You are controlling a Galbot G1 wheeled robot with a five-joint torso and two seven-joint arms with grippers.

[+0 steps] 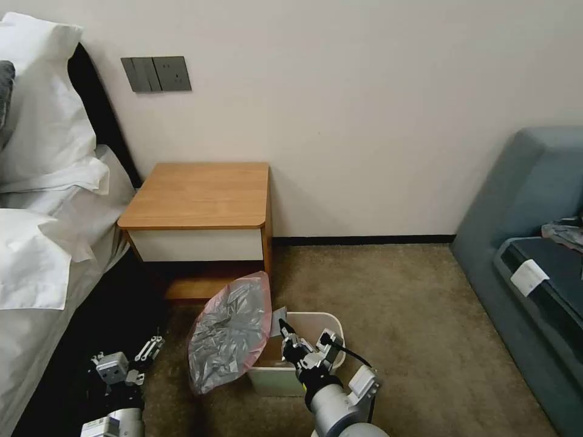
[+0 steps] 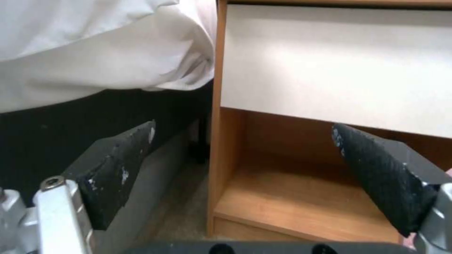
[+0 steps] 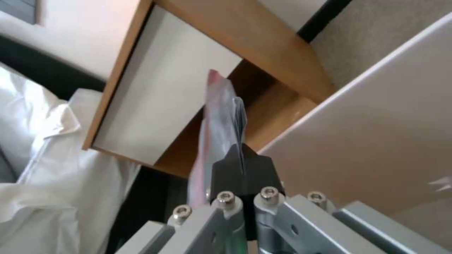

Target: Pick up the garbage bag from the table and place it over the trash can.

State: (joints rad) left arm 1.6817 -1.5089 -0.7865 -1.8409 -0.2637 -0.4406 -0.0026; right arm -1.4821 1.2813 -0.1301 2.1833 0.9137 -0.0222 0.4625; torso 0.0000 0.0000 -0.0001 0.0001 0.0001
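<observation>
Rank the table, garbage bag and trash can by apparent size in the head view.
1. The table, clearly largest, though farthest.
2. The garbage bag, pinched by the right hand.
3. The trash can, partly hidden by bag and arm, so its rank below the bag is unsure.

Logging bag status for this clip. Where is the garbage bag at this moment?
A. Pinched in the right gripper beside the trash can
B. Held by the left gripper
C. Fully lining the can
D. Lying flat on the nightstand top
A: the right gripper is shut on the garbage bag, which hangs beside the trash can.
</observation>
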